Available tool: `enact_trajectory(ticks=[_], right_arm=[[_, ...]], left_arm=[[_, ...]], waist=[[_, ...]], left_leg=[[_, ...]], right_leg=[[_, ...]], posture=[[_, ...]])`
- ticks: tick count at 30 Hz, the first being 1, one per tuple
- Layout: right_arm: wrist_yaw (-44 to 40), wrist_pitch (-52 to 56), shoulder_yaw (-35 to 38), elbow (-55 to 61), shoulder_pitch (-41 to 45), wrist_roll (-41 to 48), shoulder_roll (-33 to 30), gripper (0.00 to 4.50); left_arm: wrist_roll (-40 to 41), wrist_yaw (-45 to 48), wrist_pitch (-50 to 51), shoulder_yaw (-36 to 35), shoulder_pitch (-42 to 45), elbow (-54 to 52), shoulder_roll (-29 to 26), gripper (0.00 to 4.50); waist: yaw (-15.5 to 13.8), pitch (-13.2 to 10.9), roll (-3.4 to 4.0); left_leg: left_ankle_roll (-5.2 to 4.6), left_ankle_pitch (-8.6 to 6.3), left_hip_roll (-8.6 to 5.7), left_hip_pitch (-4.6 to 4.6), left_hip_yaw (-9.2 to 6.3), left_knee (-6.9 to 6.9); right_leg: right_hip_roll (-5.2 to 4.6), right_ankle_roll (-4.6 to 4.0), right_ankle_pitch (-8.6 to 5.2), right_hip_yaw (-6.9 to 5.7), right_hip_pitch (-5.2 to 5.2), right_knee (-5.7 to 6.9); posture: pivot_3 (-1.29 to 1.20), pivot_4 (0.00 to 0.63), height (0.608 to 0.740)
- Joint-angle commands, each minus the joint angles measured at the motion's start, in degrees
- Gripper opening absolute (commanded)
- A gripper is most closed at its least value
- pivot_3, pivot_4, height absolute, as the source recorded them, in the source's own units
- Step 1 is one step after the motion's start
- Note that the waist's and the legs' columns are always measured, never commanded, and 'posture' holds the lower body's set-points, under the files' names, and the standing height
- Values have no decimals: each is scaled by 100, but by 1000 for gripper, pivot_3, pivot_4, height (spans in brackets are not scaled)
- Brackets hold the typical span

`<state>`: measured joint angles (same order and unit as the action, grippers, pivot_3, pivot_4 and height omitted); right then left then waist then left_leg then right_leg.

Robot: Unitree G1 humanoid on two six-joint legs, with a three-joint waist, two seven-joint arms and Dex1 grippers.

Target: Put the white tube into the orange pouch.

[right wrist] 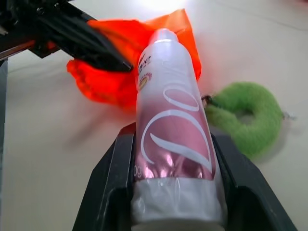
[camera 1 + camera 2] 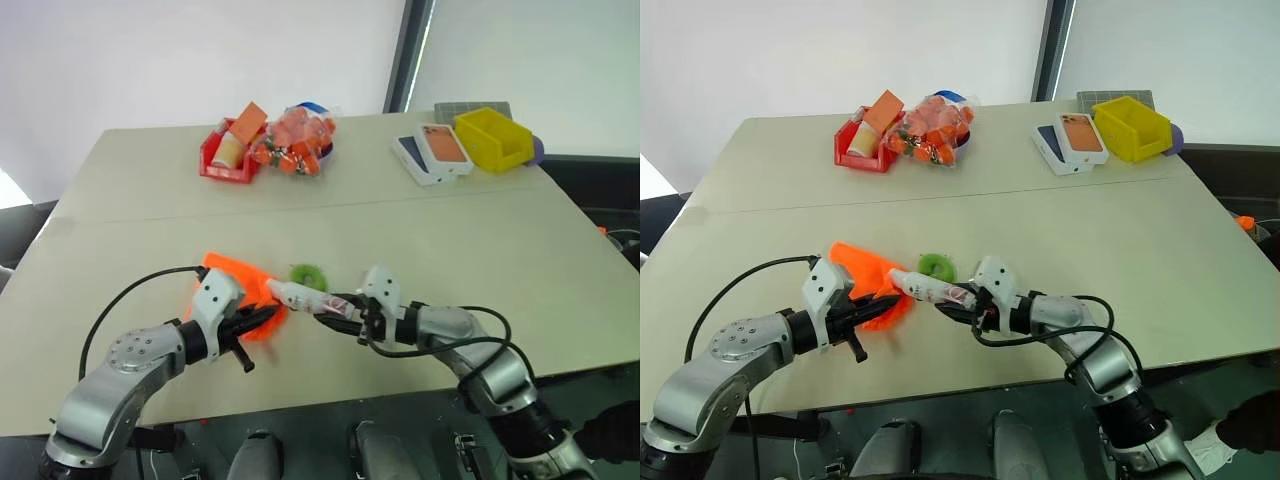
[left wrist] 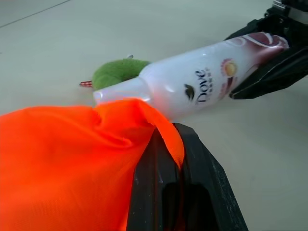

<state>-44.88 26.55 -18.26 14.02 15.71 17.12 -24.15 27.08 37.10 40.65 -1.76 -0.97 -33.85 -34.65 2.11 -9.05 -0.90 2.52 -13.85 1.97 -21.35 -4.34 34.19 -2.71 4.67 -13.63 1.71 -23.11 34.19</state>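
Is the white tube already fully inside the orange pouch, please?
No, the white tube is clamped in the right gripper, its cap just reaching the orange pouch.

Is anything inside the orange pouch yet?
Not visibly. The white tube, held by the right gripper, has its tip at the orange pouch mouth, pinched by the left gripper. The fabric hides the pouch's inside.

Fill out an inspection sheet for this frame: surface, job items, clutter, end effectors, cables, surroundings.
Surface: beige table.
Job items: white tube, tip at the orange pouch mouth; green ring beside it.
Clutter: red bin, clear bag, phone boxes, yellow bin along the far edge.
End effectors: left end effector pinches the pouch fabric; right end effector holds the tube.
Cables: black cable loops off each arm.
Surroundings: white wall.
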Motion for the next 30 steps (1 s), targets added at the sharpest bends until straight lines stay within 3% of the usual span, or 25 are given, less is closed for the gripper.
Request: enact_trajectory(ticks=[1, 10, 14, 19, 30], right_arm=[[20, -167, -102, -29, 243, -157, 158, 1361], [-180, -321, 163, 34, 158, -236, -182, 1361], [-392, -153, 691, 364, -117, 80, -621, 1361], [-700, 68, 846, 793, -487, 361, -1052, 1361], [-352, 62, 326, 518, -95, 50, -477, 1361]], left_arm=[[121, -9, -27, -5, 50, -306, -17, 0], [46, -55, -86, -20, 60, -234, -19, 0], [-10, -149, -118, -80, 126, -163, 5, 0], [-64, -243, -165, -68, 259, -121, 22, 0], [81, -124, -117, 44, 298, -311, -83, 0]], waist=[[-4, 0, 0], [-8, 0, 0], [-27, 0, 0], [-87, 1, -2], [-112, 1, -2]], left_leg=[[0, 0, 0, 0, 0, 1], [0, 0, 0, -2, 0, -1], [0, 0, 0, -2, 0, 0], [0, 0, 0, 1, 0, 2], [0, 0, 0, 1, 0, 3]], right_leg=[[0, -1, 0, 0, 0, 0], [0, -10, 6, 0, 0, 0], [0, -1, 1, 0, 1, 0], [1, -1, 1, 0, 2, 0], [1, -1, 1, 0, 1, 1]], posture=[[0, 150, 740], [0, 150, 740], [0, 150, 740], [0, 150, 740], [0, 150, 740]])
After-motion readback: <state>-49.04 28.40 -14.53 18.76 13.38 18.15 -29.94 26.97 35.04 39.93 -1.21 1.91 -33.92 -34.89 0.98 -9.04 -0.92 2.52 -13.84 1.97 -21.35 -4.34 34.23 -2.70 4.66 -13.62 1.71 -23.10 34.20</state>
